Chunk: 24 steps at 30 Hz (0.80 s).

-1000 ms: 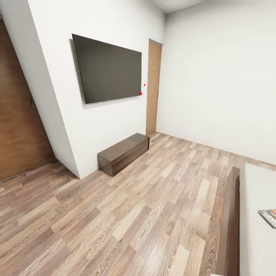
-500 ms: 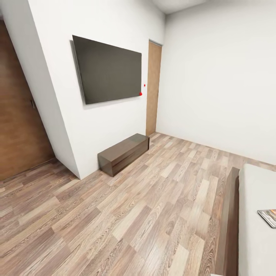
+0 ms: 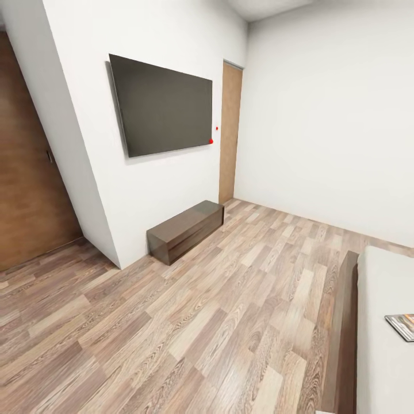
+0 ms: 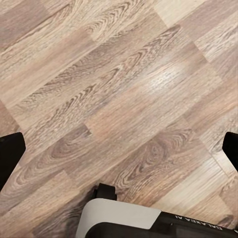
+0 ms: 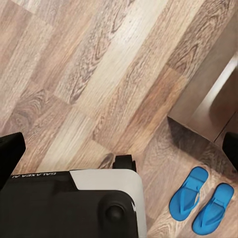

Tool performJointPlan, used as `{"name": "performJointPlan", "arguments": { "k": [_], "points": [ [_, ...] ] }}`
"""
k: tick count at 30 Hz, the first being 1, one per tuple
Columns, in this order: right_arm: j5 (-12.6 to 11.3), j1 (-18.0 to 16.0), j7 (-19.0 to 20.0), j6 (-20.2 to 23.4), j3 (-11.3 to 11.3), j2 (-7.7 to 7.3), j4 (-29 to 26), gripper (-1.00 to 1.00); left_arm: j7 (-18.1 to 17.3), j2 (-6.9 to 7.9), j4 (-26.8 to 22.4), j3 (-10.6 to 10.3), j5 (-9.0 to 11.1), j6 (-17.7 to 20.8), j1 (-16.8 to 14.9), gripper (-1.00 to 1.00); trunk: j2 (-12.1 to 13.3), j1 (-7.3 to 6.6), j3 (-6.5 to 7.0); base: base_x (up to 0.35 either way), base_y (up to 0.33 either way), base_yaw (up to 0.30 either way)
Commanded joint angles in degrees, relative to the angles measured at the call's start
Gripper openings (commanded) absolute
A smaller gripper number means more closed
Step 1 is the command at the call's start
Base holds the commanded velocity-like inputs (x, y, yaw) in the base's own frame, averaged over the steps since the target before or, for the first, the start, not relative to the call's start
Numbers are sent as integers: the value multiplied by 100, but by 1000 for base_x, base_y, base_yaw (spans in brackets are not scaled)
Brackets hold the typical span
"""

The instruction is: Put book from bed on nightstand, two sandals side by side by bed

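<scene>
My head view has barely changed over the last second: the book (image 3: 402, 326) still shows just a corner at the right edge, lying flat on the bed (image 3: 382, 299). The TV (image 3: 162, 104) and the low bench (image 3: 185, 230) under it barely shifted, so I judge I am turning or rolling slowly, not yet lined up on anything. Nothing of the task looks done. The sandals (image 5: 202, 201) lie on the floor (image 3: 190, 322) beside my base (image 5: 99, 203), near a dark wooden corner that may be the bed frame. They already sit side by side, nearly parallel, long axes slanting the same way; toe from heel I can't tell. What I see of the book is too little to give its long axis. My left gripper (image 4: 119, 148) has its fingers spread wide with only planks between them; my right gripper (image 5: 119, 148) likewise gapes, holding nothing.
</scene>
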Motion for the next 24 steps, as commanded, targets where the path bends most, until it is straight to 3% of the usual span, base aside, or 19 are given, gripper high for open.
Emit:
{"name": "performJointPlan", "arguments": {
  "k": [1,24],
  "points": [
    [-61,-10,31,-2,44,1,15,100,-28,1,9,-43,61,-18,-6,100,-13,4,-13,0,0,0],
    [-61,-10,31,-2,44,-3,15,100,-28,17,17,-35,70,-13,-6,100,-13,4,-13,0,0,0]
  ]
}}
